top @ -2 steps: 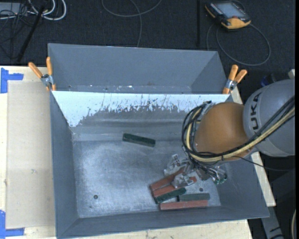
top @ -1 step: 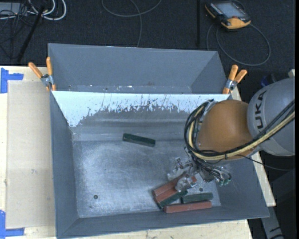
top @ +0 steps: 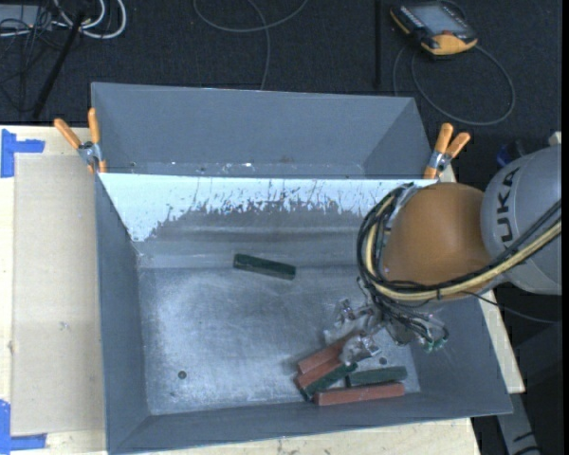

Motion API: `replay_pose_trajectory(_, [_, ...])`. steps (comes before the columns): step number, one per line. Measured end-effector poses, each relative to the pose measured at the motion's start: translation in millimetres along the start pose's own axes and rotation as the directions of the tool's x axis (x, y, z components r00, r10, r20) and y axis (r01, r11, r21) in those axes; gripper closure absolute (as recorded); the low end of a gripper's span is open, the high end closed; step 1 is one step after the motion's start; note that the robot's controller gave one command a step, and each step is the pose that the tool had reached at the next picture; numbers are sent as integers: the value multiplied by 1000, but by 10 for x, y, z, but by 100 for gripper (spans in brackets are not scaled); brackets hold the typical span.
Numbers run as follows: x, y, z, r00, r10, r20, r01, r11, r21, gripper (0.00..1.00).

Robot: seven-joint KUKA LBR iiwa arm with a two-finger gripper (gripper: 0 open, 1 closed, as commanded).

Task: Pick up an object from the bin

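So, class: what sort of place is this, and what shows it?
Most likely a robotics lab test bench: a KUKA arm reaches into a grey metal bin holding reddish and dark green bars, and loose cables lie behind it.

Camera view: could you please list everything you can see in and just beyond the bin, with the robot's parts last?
bin: one, grey metal, middle of the view
green bar: one, dark green, alone near the bin's middle
heap of bars: about four, reddish-brown and dark green, bin's near right corner
speck: one, dark, bin floor, near left
handheld device: one, yellow and grey, dark floor beyond the bin, right
arm: one, grey, with orange cover, from the right
gripper: one, metal, over the heap
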State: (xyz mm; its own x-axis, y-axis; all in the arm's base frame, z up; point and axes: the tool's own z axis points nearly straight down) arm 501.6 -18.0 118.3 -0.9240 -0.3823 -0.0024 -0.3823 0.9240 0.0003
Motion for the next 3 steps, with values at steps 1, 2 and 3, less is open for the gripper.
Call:
replay_pose_trajectory(1, [1, -5, -153, 1000, 1, -1, -1, 1000, 0, 100])
replay_pose_trajectory(2, [1, -5, -250, 1000, 2, -1, -2, 1000, 0, 100])
replay_pose_trajectory(3, [3, -3, -340, 1000, 2, -2, -2, 1000, 0, 100])
